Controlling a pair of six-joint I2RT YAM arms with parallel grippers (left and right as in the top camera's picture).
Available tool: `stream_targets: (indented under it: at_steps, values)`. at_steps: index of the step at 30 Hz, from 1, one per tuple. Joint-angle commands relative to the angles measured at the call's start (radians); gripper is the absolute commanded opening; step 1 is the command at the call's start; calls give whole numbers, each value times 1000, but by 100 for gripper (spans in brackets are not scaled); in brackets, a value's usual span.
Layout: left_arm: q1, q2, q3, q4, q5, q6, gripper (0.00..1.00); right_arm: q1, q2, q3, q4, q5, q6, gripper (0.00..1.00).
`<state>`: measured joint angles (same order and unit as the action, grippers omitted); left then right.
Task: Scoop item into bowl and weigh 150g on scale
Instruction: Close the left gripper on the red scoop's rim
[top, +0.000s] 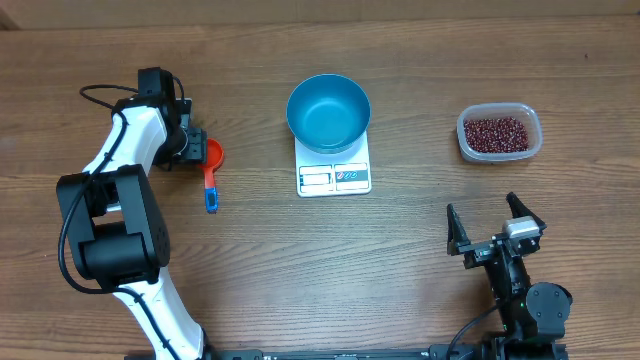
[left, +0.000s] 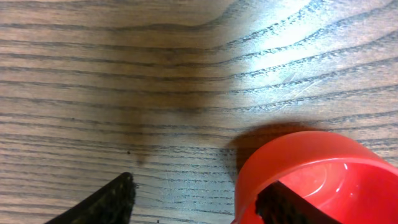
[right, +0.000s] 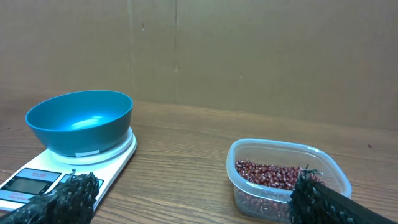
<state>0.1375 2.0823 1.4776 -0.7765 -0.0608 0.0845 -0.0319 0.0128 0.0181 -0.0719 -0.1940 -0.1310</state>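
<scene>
The blue bowl (top: 328, 110) (right: 79, 121) stands empty on the white scale (top: 334, 178) (right: 37, 180) at mid-table. Dark red beans (top: 494, 131) (right: 267, 174) fill a clear tub (top: 536, 140) (right: 273, 146) at the right. A red scoop (top: 212, 153) (left: 311, 162) with a blue handle lies at the left. My left gripper (top: 196, 148) (left: 194, 186) straddles the scoop's rim: one finger sits inside the red cup, the other stands well clear outside, with bare wood between. My right gripper (top: 495, 225) (right: 194, 183) hovers open and empty near the front right, facing bowl and tub.
The scoop's blue handle (top: 210, 190) points toward the table's front. A brown cardboard wall (right: 249, 56) stands behind the table. Bare wood lies between the scale and the tub, and between the scoop and the scale.
</scene>
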Motion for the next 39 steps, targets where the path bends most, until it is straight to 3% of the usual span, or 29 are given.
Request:
stream_targets:
  at_steps: [1,8,14,25,27,29,32,35,39]
  values:
    - [-2,12,-1,2,3,13,62,5,-10,-10,4,10,-1,100]
    - [-7,12,-1,-2,13,14,51,5,-10,-10,4,10,-1,100]
    - [-8,12,-1,-8,13,14,27,5,-10,-10,4,10,-1,100]
    - [-8,12,-1,-17,13,13,22,5,-10,-10,4,10,-1,100]
    - [-8,12,-1,-19,13,13,33,5,-10,-10,4,10,-1,100]
    - [-8,12,-1,-21,13,13,62,5,-10,-10,4,10,-1,100]
    - [-8,12,-1,-20,18,13,81,5,-10,-10,4,10,-1,100]
    - [-8,12,-1,-19,36,13,88,5,-10,-10,4,10,-1,100]
    - [-8,12,-1,-19,36,13,83,5,-10,-10,4,10,-1,100]
